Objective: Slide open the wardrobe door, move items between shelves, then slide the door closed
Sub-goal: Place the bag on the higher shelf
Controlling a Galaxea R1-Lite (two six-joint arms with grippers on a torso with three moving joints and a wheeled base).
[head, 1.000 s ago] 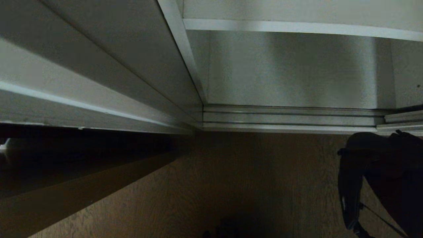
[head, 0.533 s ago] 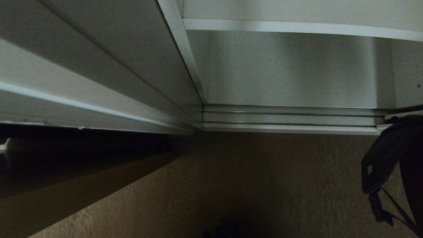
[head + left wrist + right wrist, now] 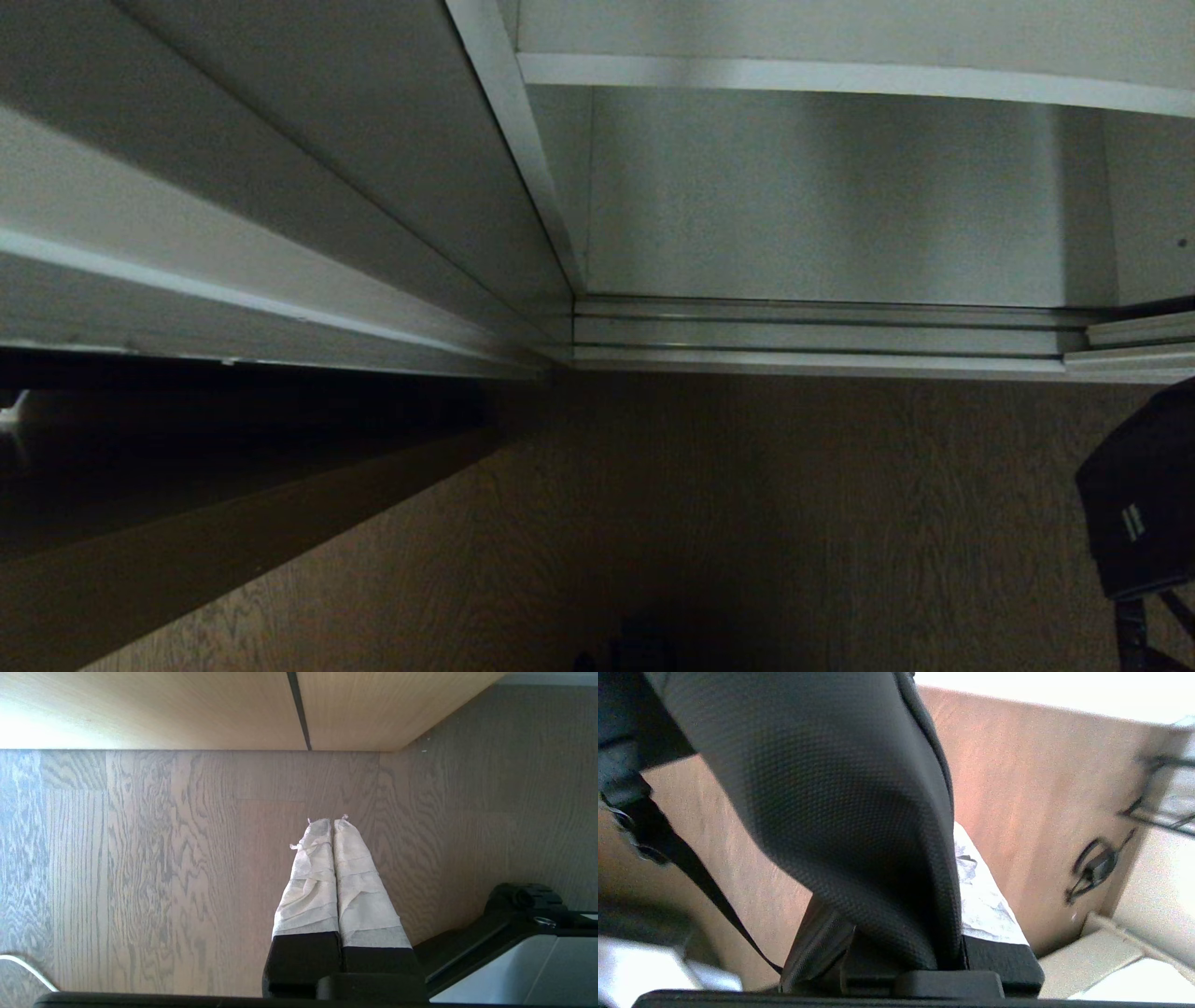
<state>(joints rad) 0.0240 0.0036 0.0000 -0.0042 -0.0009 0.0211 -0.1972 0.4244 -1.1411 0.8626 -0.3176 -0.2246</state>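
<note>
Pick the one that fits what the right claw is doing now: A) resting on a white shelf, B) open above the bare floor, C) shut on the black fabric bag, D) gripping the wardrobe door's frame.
C: in the right wrist view the right claw is shut on the black fabric bag, which drapes over one wrapped finger, above the wood floor.

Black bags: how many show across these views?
1. The black bag hangs at the head view's right edge above the wood floor, pinched in the right claw, filling the right wrist view. Others may sit on unseen shelves.
</note>
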